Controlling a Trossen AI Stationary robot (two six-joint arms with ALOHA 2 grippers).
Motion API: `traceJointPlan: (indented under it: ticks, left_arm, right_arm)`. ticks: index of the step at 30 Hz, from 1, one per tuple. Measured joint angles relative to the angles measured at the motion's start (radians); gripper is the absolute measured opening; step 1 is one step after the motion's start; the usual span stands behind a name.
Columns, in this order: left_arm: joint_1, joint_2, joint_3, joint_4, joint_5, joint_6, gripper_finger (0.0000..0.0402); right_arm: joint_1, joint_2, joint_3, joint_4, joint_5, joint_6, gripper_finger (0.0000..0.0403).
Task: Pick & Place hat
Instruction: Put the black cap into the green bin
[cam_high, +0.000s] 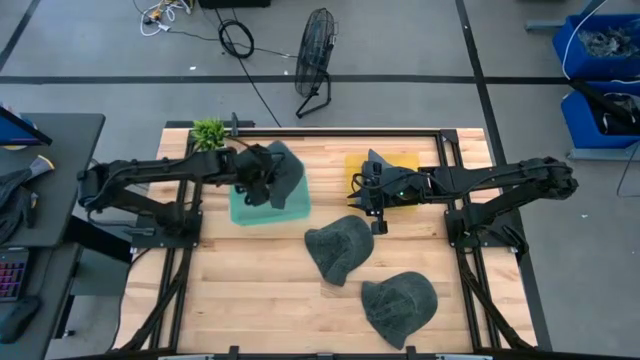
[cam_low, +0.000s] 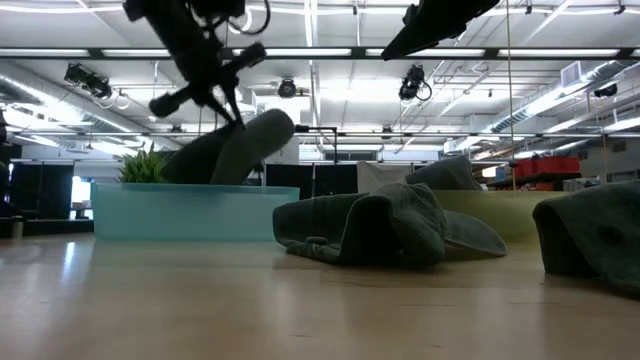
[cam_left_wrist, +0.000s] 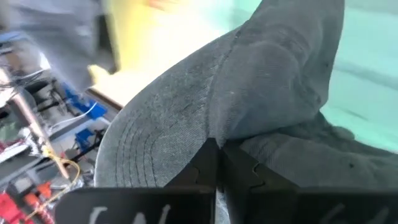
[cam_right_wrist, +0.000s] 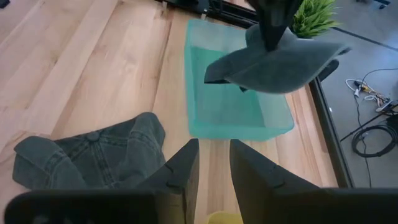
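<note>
My left gripper (cam_high: 262, 180) is shut on a dark grey hat (cam_high: 287, 180) and holds it over the teal bin (cam_high: 245, 212), near the table's far left. The low view shows the hat (cam_low: 240, 145) dipping behind the bin's wall (cam_low: 190, 212). My right gripper (cam_high: 374, 208) is open and hovers near the yellow bin (cam_high: 408, 163), touching nothing. A second hat (cam_high: 338, 248) lies crumpled at mid-table. A third hat (cam_high: 400, 305) lies nearer the near edge. Another grey hat (cam_low: 445, 172) sits in the yellow bin. My left gripper pinches the hat between its two fingers (cam_left_wrist: 199, 165) where the brim meets the crown (cam_left_wrist: 217, 134), coming from above at a slant. The brim (cam_left_wrist: 155, 143) sticks out to one side. The hat hangs below the fingers over the bin; whether it touches the bin's floor I cannot tell.
A small green plant (cam_high: 209, 132) stands at the table's far left corner beside the teal bin. Bare wood lies along the table's near left part (cam_high: 240, 290). A floor fan (cam_high: 315, 60) and cables stand beyond the far edge.
</note>
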Motion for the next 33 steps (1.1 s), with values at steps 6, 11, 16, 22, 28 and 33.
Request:
traceJointPlan:
  ticks: [6,11,16,22,28,33]
  left_arm:
    - [0.050,0.000,-0.103,0.004,0.075,0.019,0.0007]
    - [0.025,0.000,-0.170,0.020,0.133,0.030,0.0012]
    - [0.015,0.000,-0.179,0.042,0.226,-0.107,0.0013]
    - [0.014,0.000,-0.179,0.042,0.376,-0.139,0.0013]
    - [0.023,0.000,-0.179,0.046,0.377,-0.272,0.0014]
    - [0.023,0.016,-0.179,0.058,0.374,-0.454,0.0014]
  right_arm:
    - [0.000,0.000,0.000,0.001,0.000,0.000,0.0093]
    - [0.000,0.000,0.000,0.001,0.000,0.000,0.0093]
    - [0.000,0.000,0.000,0.002,0.000,0.000,0.0093]
    - [0.000,0.000,0.000,0.001,0.000,0.020,0.0093]
    - [0.000,0.000,0.000,0.001,0.000,0.027,0.0093]
    - [0.000,0.000,0.000,0.001,0.000,0.027,0.0093]
